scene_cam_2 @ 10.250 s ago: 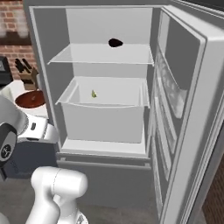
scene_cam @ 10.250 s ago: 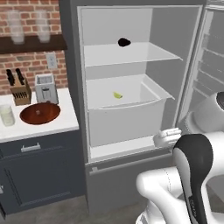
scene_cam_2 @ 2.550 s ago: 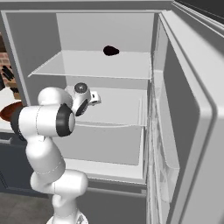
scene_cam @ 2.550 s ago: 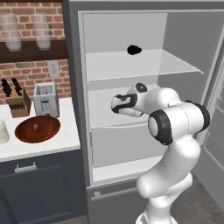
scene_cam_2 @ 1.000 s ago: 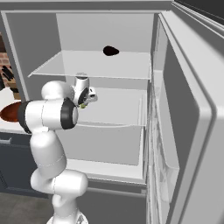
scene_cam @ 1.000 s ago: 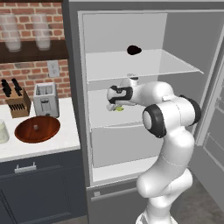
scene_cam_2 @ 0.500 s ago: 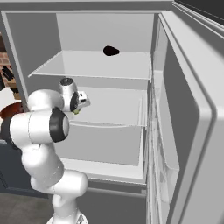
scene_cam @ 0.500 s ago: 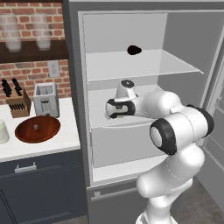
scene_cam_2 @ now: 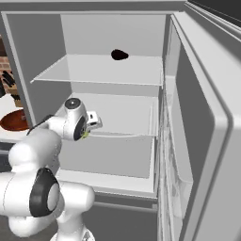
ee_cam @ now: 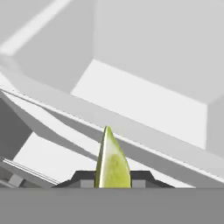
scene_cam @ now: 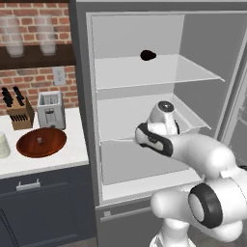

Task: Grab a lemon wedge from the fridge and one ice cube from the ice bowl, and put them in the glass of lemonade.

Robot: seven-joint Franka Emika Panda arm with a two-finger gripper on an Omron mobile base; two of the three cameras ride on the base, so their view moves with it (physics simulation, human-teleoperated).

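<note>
The yellow-green lemon wedge (ee_cam: 113, 161) stands upright between my gripper's (ee_cam: 113, 178) dark fingertips, which are shut on it. In the right base view the gripper (scene_cam_2: 88, 130) hangs just in front of the middle drawer of the open fridge (scene_cam_2: 113, 117), near its left wall. The fridge (scene_cam: 83, 101) is a tall grey cabinet with a white interior. On the counter to its left sit the reddish-brown ice bowl (scene_cam: 41, 142) and, at the picture's left edge, the glass of lemonade (scene_cam: 3, 144).
A dark round lump (scene_cam: 147, 55) lies on the top fridge shelf. A toaster (scene_cam: 50, 110) and a knife block (scene_cam: 19, 113) stand behind the bowl. Frosted glasses (scene_cam: 12, 36) sit on a wall shelf. The open fridge door (scene_cam_2: 212, 141) stands at the right.
The jaws have closed on the lemon wedge on the glass shelf above the drawer. The hand has since lifted it and drawn back out towards the fridge's front.
</note>
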